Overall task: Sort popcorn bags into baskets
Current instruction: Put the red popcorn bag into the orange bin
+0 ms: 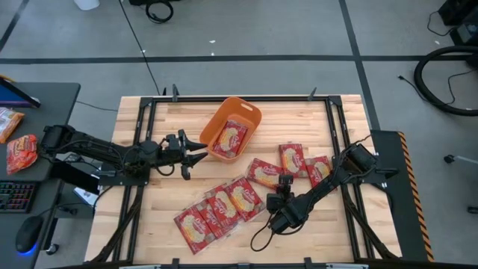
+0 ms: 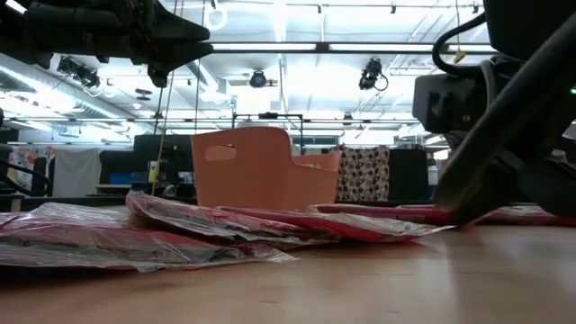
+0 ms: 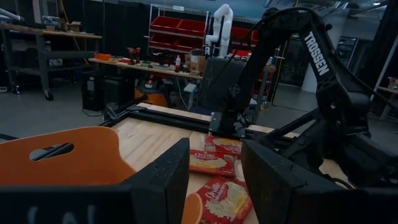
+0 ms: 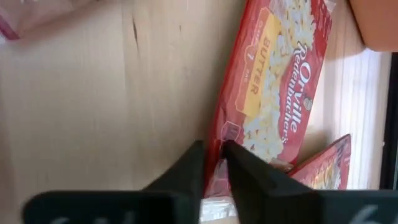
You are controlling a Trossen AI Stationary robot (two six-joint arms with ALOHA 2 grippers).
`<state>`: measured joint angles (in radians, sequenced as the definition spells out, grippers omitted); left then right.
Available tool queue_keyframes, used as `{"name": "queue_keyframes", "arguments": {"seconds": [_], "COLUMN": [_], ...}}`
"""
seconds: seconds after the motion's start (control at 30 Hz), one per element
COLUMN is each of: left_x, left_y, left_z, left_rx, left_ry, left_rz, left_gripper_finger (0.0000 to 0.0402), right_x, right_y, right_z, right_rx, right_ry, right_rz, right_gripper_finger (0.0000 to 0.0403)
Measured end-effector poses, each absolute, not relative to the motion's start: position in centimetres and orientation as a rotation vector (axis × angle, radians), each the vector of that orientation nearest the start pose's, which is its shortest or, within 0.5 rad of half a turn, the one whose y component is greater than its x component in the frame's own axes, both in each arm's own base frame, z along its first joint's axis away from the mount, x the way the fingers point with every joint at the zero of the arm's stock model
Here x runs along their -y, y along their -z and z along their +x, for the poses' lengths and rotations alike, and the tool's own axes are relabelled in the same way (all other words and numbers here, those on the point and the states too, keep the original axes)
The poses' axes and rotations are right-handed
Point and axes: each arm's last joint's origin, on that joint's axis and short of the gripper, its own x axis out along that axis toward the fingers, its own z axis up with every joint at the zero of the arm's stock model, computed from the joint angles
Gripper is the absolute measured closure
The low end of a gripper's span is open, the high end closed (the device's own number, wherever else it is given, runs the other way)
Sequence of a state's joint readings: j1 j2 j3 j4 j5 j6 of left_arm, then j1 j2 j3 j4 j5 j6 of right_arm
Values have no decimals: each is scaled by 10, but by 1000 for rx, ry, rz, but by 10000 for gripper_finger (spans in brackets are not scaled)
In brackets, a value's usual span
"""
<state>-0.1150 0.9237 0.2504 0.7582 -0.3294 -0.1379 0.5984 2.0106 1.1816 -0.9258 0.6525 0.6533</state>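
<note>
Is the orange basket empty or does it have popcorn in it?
Not empty. From above, the orange basket has one red popcorn bag lying inside it; the other bags are on the table.

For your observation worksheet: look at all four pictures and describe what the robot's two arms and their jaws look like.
Both arms are black and built of jointed segments. The left arm is slim; the right arm carries a looping black cable near its wrist and shows white TROSSEN lettering in the left wrist view. Both grippers have black jaws tapering to narrow tips.
</note>
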Motion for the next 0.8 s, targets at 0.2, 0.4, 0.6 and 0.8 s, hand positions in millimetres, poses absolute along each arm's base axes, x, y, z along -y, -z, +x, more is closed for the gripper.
{"name": "queue_keyframes", "arguments": {"seconds": [0.2,0.4,0.6,0.8], "left_x": [12,12,12,12], "left_y": [-216,-216,-216,-216], "left_z": [184,184,184,184], "left_rx": [98,98,97,98], "left_ry": [-208,-208,-208,-208], "left_rz": [-156,-156,-157,-157], "left_gripper_finger": [251,251,251,251], "right_x": [-170,-169,-163,-151], "right_y": [-120,-150,-182,-207], "right_z": [282,291,299,305], "right_rx": [-1285,-1323,-1324,-1345], "right_ry": [469,516,586,650], "right_rz": [-509,-591,-709,-803], "right_gripper_finger": [390,397,398,400]}}
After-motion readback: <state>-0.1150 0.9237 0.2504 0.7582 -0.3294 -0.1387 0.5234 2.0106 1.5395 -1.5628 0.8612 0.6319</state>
